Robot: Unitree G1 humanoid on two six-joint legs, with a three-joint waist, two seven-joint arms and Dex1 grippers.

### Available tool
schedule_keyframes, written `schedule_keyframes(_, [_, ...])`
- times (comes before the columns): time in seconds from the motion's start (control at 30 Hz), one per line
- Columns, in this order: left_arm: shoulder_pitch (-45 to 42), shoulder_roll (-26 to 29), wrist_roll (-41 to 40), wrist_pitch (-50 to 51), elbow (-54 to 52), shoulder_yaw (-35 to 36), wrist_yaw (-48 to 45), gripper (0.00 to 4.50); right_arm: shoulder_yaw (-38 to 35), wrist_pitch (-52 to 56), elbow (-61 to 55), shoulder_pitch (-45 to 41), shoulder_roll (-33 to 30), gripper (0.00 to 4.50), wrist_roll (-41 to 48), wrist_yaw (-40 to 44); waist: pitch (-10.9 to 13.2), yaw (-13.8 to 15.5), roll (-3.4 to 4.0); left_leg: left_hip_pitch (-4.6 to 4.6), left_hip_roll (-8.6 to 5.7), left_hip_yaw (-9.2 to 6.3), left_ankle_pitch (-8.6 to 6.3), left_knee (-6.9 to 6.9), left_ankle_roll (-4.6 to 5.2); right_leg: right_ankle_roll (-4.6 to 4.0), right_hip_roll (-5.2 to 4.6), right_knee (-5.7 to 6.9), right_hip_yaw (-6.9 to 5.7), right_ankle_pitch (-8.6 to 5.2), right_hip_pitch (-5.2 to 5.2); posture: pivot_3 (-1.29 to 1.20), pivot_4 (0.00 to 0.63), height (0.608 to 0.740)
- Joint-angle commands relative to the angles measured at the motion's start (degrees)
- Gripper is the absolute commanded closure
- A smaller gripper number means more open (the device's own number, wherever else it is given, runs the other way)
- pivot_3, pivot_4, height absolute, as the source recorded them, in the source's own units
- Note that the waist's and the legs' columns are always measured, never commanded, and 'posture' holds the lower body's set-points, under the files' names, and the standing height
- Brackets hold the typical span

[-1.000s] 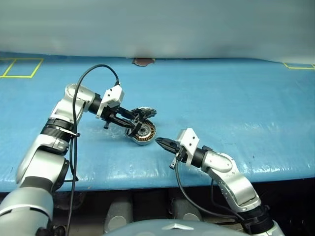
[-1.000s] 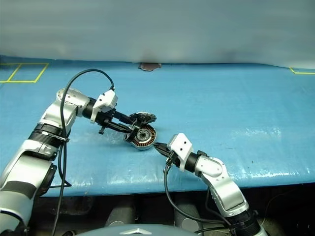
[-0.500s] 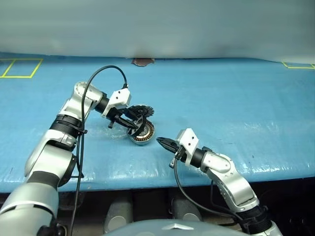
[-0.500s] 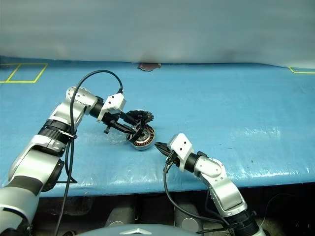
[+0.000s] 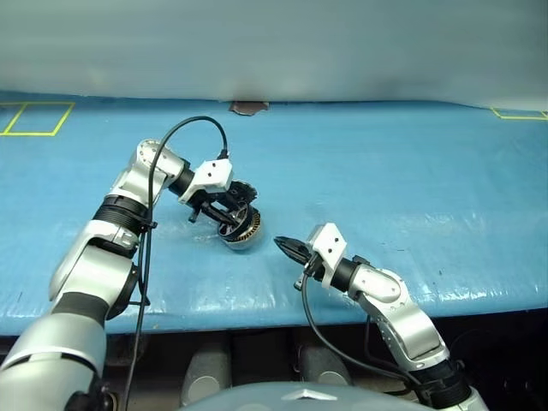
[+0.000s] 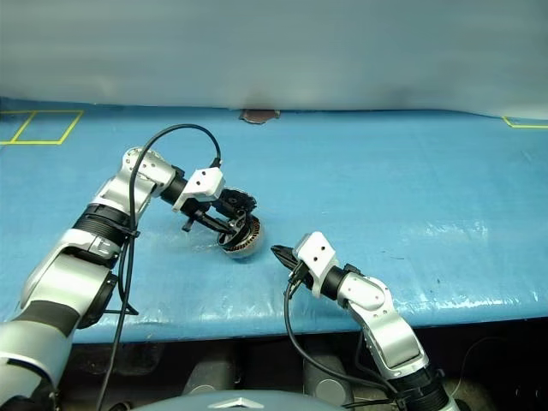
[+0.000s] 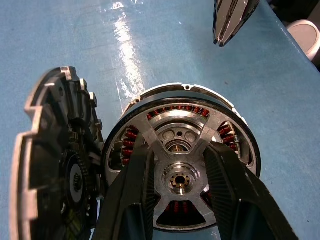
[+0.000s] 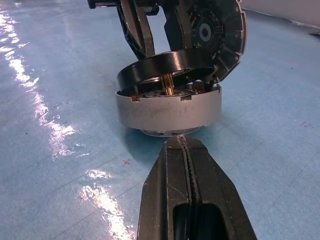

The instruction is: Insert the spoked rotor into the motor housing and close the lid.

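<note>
The motor housing [image 8: 170,112] is a silver puck lying on the blue table, left of centre [image 5: 243,236]. Its finned lid [image 7: 47,165] stands open on the hinge at the far side [image 5: 246,190]. My left gripper [image 5: 231,221] is shut on the spoked rotor [image 7: 180,182], one finger on each side of the hub. The rotor's dark rim [image 8: 165,62] sits tilted just over the housing's open mouth, and its brass shaft reaches down into the centre. Red-copper windings show between the spokes. My right gripper [image 5: 281,247] is shut and empty, its tip a short way in front of the housing wall [image 8: 181,139].
Blue sheeting [image 5: 385,171] covers the table, whose front edge runs just below my right arm. Yellow tape squares mark the far left [image 5: 34,116] and far right [image 5: 518,113] corners. A dark brown patch [image 5: 248,107] lies at the back edge.
My left gripper has swung right and down, bringing the rotor over the housing mouth. The housing's open face now shows less. The right gripper has kept still.
</note>
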Motion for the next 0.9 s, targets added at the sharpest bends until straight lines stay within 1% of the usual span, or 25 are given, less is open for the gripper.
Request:
schedule_keyframes(0.03, [-1.7,0.0,0.1,0.2,0.8,-0.3,-0.1,3.17,-0.8,-1.6,-1.0,-0.2,0.4,4.50,0.1,-0.4,0.0,0.0,0.00,0.00,0.00,0.00,0.00,0.00,0.00,0.00,0.00,0.00,0.00,0.00,0.00,0.00,0.150,0.740])
schedule_keyframes(0.33, [-2.0,-0.4,1.7,-3.4,1.5,0.8,1.7,3.17,-0.8,-1.8,-1.0,-0.5,0.4,4.50,0.1,-0.6,0.0,0.0,0.00,0.01,0.00,0.00,0.00,0.00,0.00,0.00,0.00,0.00,0.00,0.00,0.01,0.00,0.150,0.740])
schedule_keyframes(0.6, [-3.0,-1.4,-0.1,-1.9,0.8,2.1,1.1,3.17,-0.7,-2.1,-1.0,-1.1,0.7,4.50,0.1,-0.7,0.0,0.1,-0.01,0.00,-0.01,-0.01,0.00,0.02,0.00,0.01,0.00,0.00,0.00,0.00,0.02,0.00,0.150,0.740])
schedule_keyframes(0.9, [-3.6,-0.8,1.3,-2.0,1.0,1.8,0.8,3.17,-0.9,-3.1,-0.5,-1.3,0.9,4.50,-0.4,-1.4,0.0,0.0,0.00,0.00,-0.01,-0.03,0.00,0.01,0.00,0.01,0.01,0.00,0.00,0.00,0.02,0.00,0.150,0.740])
